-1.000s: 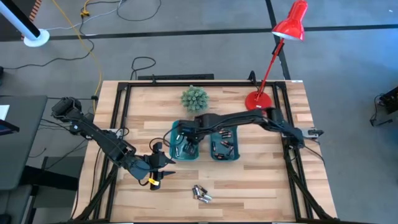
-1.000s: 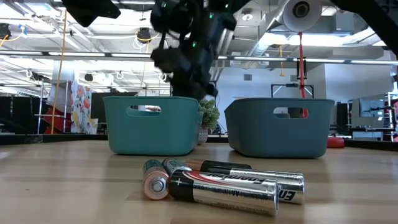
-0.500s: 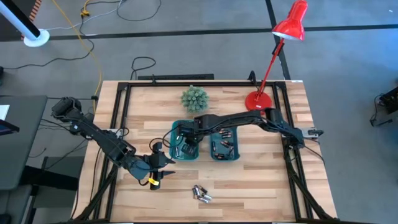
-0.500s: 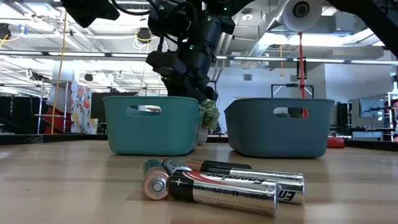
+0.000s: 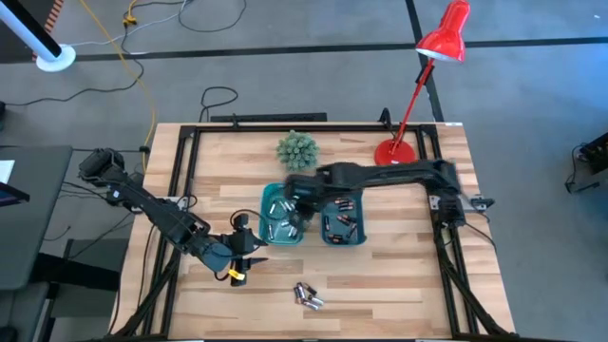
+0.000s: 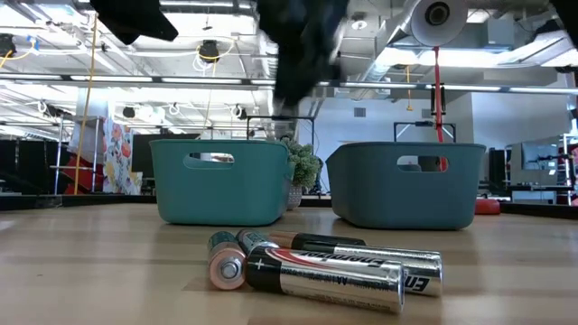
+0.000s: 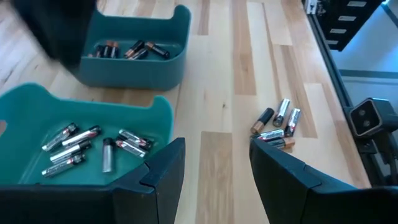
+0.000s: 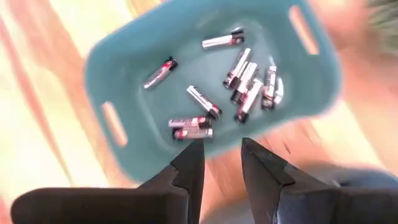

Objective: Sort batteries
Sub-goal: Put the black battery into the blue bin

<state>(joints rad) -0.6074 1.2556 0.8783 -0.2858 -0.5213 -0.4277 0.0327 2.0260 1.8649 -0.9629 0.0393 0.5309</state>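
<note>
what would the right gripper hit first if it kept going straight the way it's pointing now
Most likely the left teal bin. The right gripper is open and empty, pointing down over it, with loose batteries on its floor. Aim looks close to the bin's near wall, so depth is uncertain: it could meet the rim or the table.

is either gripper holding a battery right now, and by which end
Neither. The right gripper is open and empty above the left bin; the left gripper is open and empty over the table.
</note>
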